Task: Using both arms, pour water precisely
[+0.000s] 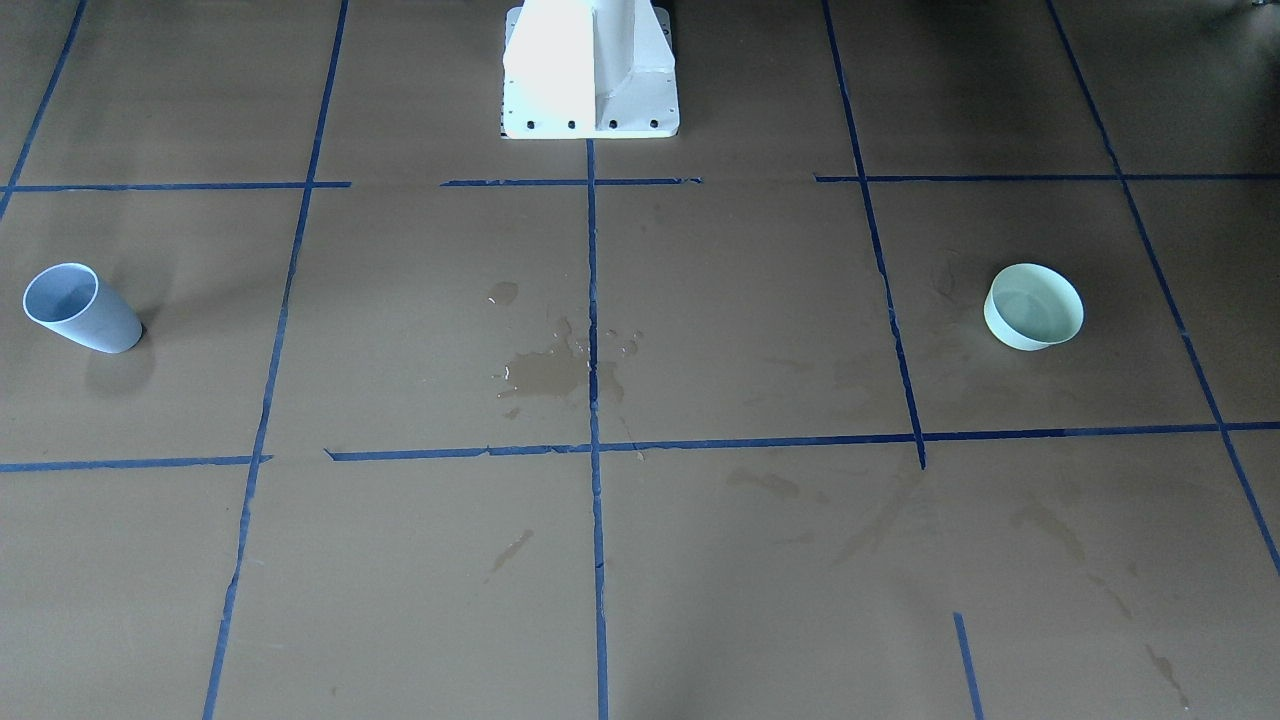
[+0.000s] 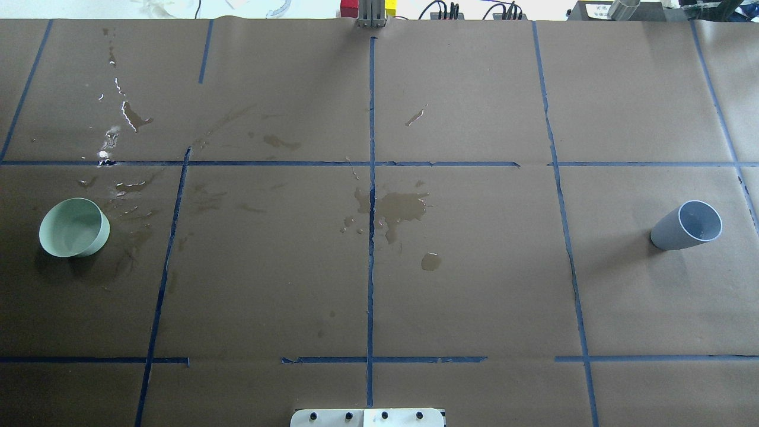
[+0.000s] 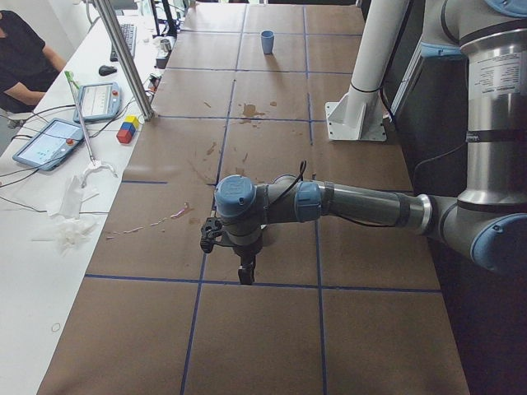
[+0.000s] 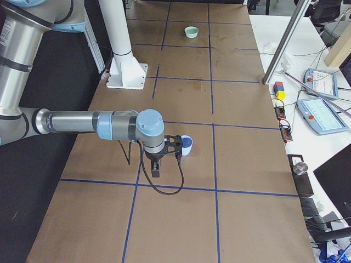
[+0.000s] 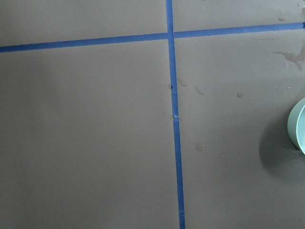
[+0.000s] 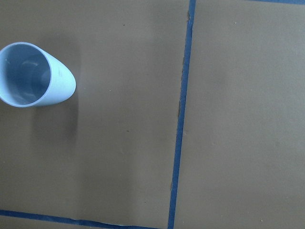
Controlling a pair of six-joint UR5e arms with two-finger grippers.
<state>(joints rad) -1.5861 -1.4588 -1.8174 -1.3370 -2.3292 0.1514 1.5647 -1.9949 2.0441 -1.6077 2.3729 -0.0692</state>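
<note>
A pale blue cup (image 1: 80, 308) stands upright on the robot's right side of the brown table; it also shows as the cup (image 2: 688, 225) and the cup (image 6: 33, 74). A mint-green bowl (image 1: 1033, 306) sits on the robot's left side, seen as the bowl (image 2: 74, 228) and the bowl (image 5: 298, 124). Spilled water (image 2: 403, 207) pools at the table's middle, with more water (image 2: 127, 115) at the far left. My left gripper (image 3: 245, 276) hangs over the table. My right gripper (image 4: 156, 172) hangs beside the cup (image 4: 187, 145). Both are open.
The white pedestal (image 1: 590, 70) stands at the robot's edge. Blue tape lines (image 2: 371, 237) divide the table into squares. Beyond the far edge lie tablets (image 4: 321, 112), coloured blocks (image 3: 127, 129) and a metal pole (image 3: 123, 58). A person (image 3: 25, 49) sits there.
</note>
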